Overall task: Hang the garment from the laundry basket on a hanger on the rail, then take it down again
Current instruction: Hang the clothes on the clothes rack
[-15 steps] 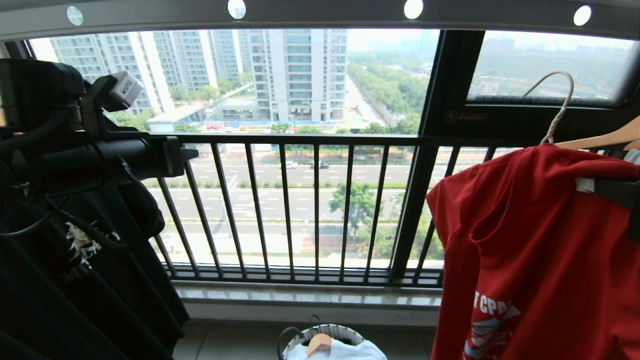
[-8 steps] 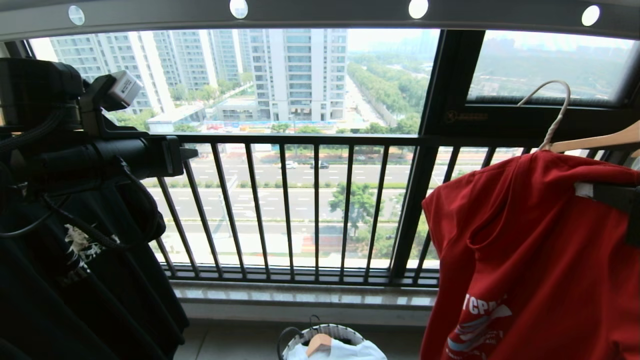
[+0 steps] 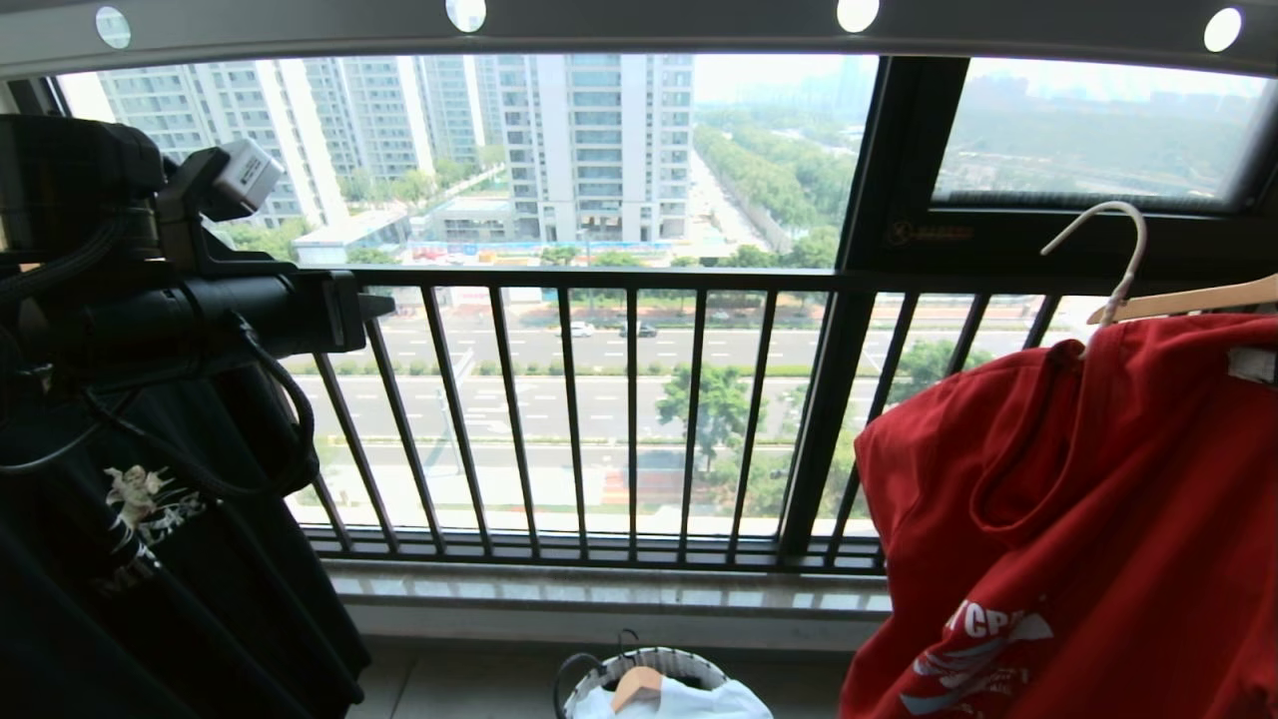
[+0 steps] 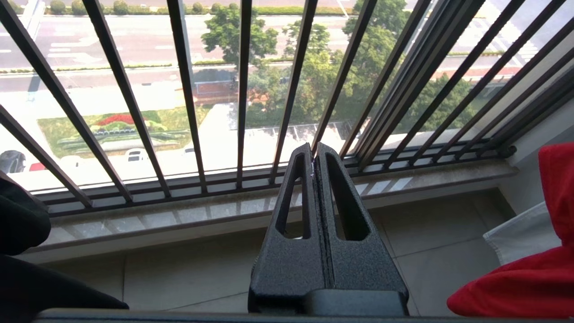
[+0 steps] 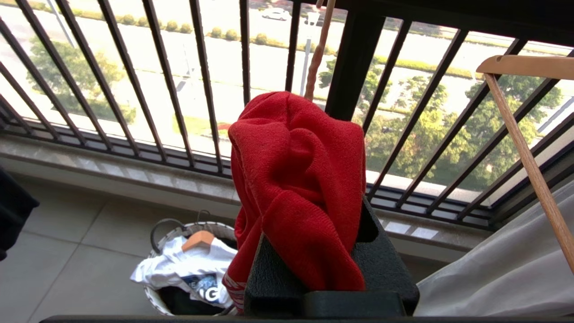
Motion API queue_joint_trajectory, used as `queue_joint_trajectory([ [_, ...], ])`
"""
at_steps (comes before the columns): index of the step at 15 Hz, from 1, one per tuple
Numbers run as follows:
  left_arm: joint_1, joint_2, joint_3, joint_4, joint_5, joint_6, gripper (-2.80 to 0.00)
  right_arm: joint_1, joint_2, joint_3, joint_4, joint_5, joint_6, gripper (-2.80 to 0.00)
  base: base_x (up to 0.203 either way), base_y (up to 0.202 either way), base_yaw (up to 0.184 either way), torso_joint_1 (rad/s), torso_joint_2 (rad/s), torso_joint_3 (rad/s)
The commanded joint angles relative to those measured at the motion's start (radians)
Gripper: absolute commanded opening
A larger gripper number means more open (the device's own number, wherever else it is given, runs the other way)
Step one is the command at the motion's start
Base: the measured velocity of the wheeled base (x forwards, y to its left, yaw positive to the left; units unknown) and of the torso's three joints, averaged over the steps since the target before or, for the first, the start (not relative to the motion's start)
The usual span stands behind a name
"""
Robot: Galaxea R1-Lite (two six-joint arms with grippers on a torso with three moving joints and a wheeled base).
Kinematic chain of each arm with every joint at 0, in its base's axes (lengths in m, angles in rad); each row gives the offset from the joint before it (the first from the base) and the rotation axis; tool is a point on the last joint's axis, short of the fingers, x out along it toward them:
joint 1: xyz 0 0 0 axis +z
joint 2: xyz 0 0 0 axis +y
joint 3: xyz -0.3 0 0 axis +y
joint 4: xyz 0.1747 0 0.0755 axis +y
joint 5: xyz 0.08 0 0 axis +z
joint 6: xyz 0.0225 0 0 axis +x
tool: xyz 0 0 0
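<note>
The garment, a red T-shirt with white lettering, hangs at the right on the white wire hanger. The hanger's hook is free in the air, well below the rail, a grey overhead bar with round holes. In the right wrist view my right gripper is shut on a bunched fold of the garment, which drapes over its fingers; the hanger's stem rises beyond. My left gripper is shut and empty, held still at the left. The laundry basket stands on the floor below.
A black printed T-shirt hangs at the left under my left arm. A wooden hanger and a pale grey garment are at the right. The basket holds a white shirt on a wooden hanger. The barred window railing runs ahead.
The garment and its hanger have sunk, the hook dropping further from the rail. My right gripper's black finger has left the head view. The left arm has not moved.
</note>
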Motion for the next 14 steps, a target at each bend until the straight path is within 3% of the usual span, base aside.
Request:
queue_joint_trajectory([
  [1,0.000,0.001,0.001,-0.001,-0.001,-0.001,-2.80,0.000,-0.077,0.014,0.002,-0.001,0.000,-2.80,0.000,0.000,0.000,0.000,0.00,0.000],
  [14,-0.002,0.004,-0.001,0.002,-0.003,-0.001,-2.80,0.002,-0.140,0.089,0.000,0.032,-0.001,-2.80,0.000,0.000,0.000,0.000,0.00,0.000],
])
